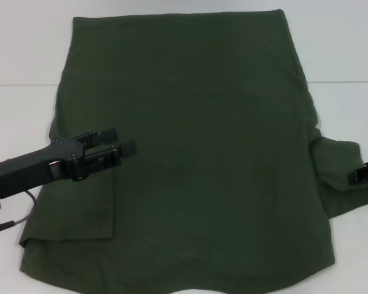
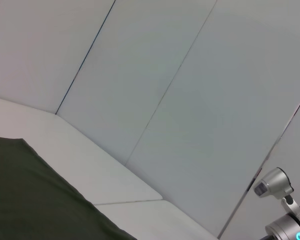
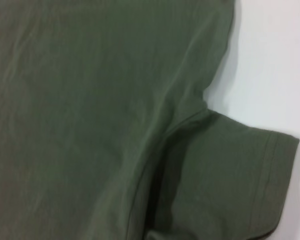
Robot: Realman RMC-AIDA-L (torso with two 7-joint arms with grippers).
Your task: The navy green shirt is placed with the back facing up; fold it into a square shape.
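1. Head view: the navy green shirt [image 1: 196,153] lies spread flat on the white counter [image 1: 24,116], plain side up, covering most of the middle of the scene.
2. The left tool [image 1: 119,142] hovers over the shirt's left part, its two dark fingers [image 1: 109,133] apart with nothing between them.
3. Just near of that tool, the shirt's left sleeve [image 1: 80,211] lies folded inward on top of the body.
4. The right sleeve [image 1: 343,177] lies spread out to the right on the counter.
5. The right tool [image 1: 367,173] sits at the far right edge by that sleeve; I cannot tell how its fingers stand.
6. The right wrist view shows the sleeve hem [image 3: 272,185] flat on the counter.
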